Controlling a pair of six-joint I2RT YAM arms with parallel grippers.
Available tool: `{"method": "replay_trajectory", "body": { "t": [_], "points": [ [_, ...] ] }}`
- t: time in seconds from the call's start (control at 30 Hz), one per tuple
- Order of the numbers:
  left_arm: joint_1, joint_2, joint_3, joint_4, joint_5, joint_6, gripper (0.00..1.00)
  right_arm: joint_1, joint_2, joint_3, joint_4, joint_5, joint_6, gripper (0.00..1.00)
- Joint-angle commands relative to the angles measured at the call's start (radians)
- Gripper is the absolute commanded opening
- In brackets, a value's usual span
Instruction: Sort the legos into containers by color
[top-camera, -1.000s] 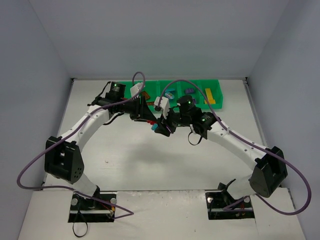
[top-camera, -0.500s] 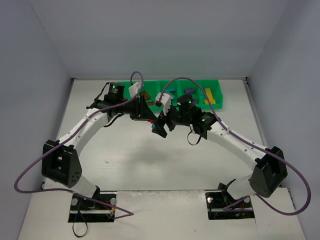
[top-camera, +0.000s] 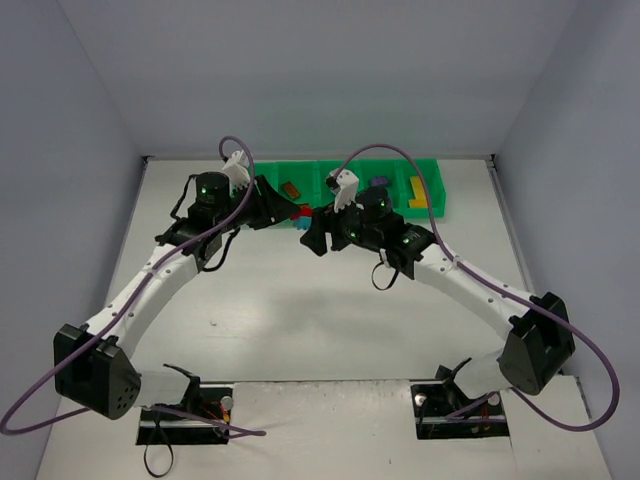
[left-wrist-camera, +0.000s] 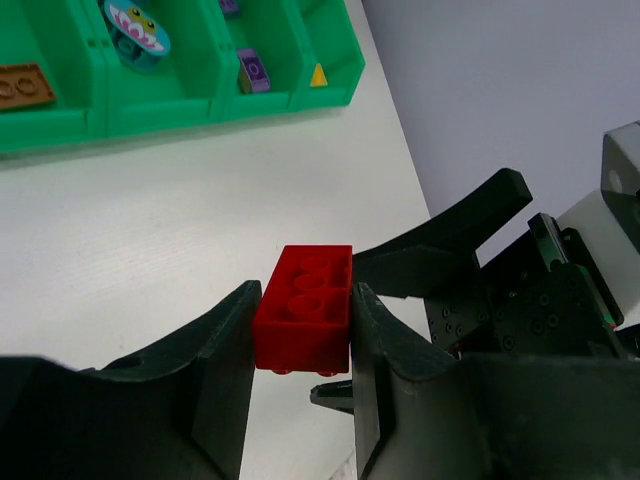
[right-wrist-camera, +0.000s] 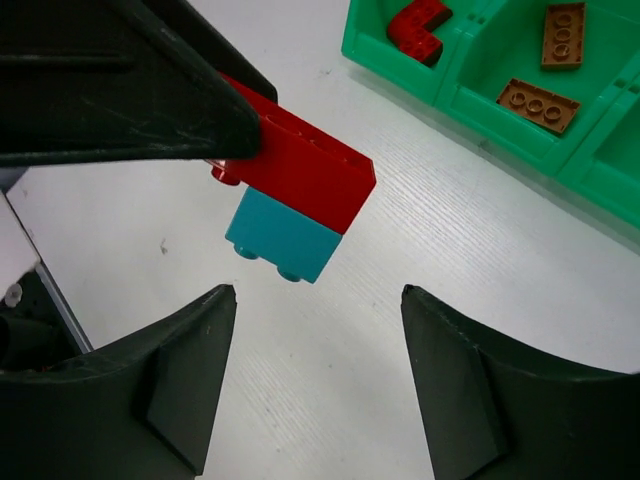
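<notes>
We see the tabletop (top-camera: 300, 330) with the green tray (top-camera: 437, 190) lying along its far edge, and both arms reaching toward it. A second ago they met nearer the middle of the tabletop. Since then the left arm (top-camera: 150, 285) has swung toward the far edge and the right arm (top-camera: 480, 290) has followed beside it. The right gripper (right-wrist-camera: 318, 310) has let go, and its jaws stand well apart with nothing between them. The left gripper (left-wrist-camera: 303, 345) is clamped on the red brick (left-wrist-camera: 310, 300), held in the air just short of the tray's near wall, toward its left end. A cyan brick (right-wrist-camera: 280, 240) hangs stuck to the red one's underside. We judge that the pair has not been pulled apart, so dropping it beside the red piece (right-wrist-camera: 418, 25) already in the tray would misplace the cyan brick.
</notes>
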Motion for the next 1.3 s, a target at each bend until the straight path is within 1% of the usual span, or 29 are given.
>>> {"method": "replay_trajectory", "body": {
  "t": [0.0,0.17,0.3,0.4,0.47,0.5,0.53,0.6,0.73,0.77,0.83,0.87,0.97,1.1,1.27],
  "points": [
    [-0.040,-0.041,0.008,0.126,-0.105,-0.037,0.10,0.002,-0.010,0.000,0.124,0.059,0.104,0.62],
    [-0.088,-0.058,-0.008,0.129,-0.173,-0.029,0.10,0.006,0.020,0.034,0.143,0.066,0.137,0.62],
    [-0.094,-0.067,-0.019,0.136,-0.186,-0.035,0.10,0.008,0.026,0.049,0.146,0.098,0.148,0.62],
    [-0.103,-0.072,-0.024,0.137,-0.193,-0.035,0.10,0.008,0.035,0.057,0.148,0.108,0.148,0.59],
    [-0.106,-0.072,-0.024,0.133,-0.191,-0.035,0.10,0.009,0.036,0.054,0.160,0.114,0.150,0.48],
    [-0.109,-0.070,-0.027,0.134,-0.193,-0.035,0.10,0.009,0.033,0.046,0.166,0.118,0.150,0.38],
    [-0.109,-0.070,-0.030,0.133,-0.193,-0.036,0.10,0.009,0.030,0.043,0.178,0.120,0.153,0.33],
    [-0.112,-0.075,-0.041,0.134,-0.199,-0.040,0.10,0.009,0.030,0.036,0.194,0.102,0.147,0.29],
    [-0.120,-0.076,-0.059,0.142,-0.206,-0.050,0.10,0.009,0.023,0.016,0.235,0.089,0.137,0.29],
    [-0.120,-0.075,-0.064,0.143,-0.208,-0.053,0.10,0.011,0.020,0.010,0.243,0.089,0.133,0.23],
    [-0.120,-0.078,-0.073,0.142,-0.216,-0.058,0.10,0.011,0.009,-0.007,0.263,0.083,0.118,0.06],
    [-0.120,-0.078,-0.076,0.142,-0.219,-0.056,0.10,0.011,0.004,-0.010,0.263,0.085,0.107,0.00],
    [-0.120,-0.082,-0.076,0.140,-0.239,-0.055,0.10,0.012,-0.006,-0.033,0.263,0.085,0.087,0.00],
    [-0.117,-0.088,-0.058,0.110,-0.307,-0.032,0.10,0.012,-0.022,-0.094,0.252,0.063,0.058,0.00],
    [-0.112,-0.067,-0.025,0.102,-0.335,-0.001,0.09,0.014,-0.043,-0.159,0.212,0.051,0.025,0.00]
  ]
}}
